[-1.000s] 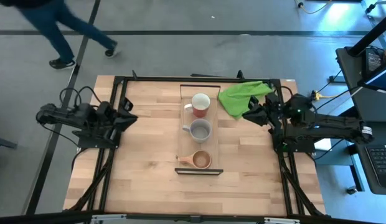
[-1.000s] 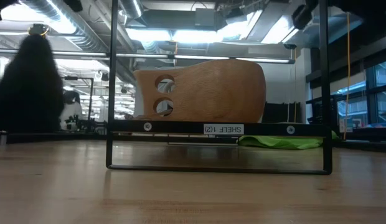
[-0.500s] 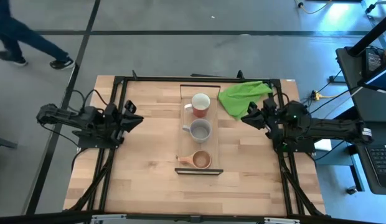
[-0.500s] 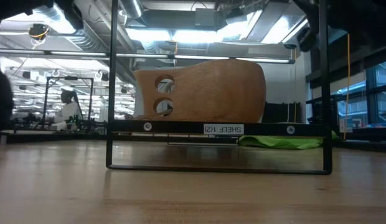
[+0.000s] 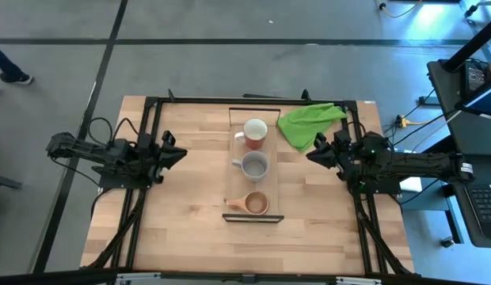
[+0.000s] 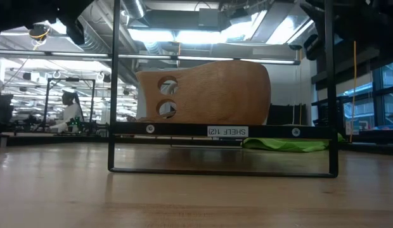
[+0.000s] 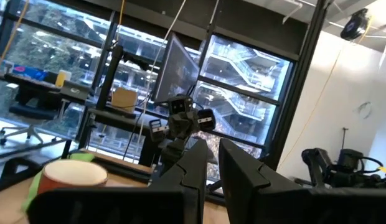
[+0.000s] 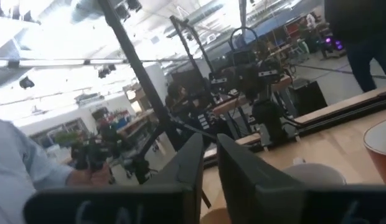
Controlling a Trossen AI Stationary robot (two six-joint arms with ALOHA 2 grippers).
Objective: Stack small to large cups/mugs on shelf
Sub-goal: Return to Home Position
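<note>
Arms creeping, walker leaving
Left gripper (image 5: 179,153) has edged toward frame centre; the person (image 5: 11,70) has nearly left the upper left.

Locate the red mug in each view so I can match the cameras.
High view: red mug at the shelf's far end, next to the green cloth.
Low view: not in it; the wooden cup blocks the line.
Left wrist view: close ahead, cloth behind it.
Right wrist view: only a slice of rim, past the grey mug.
Shared landmark: the green cloth, in all but the right wrist view.
</note>
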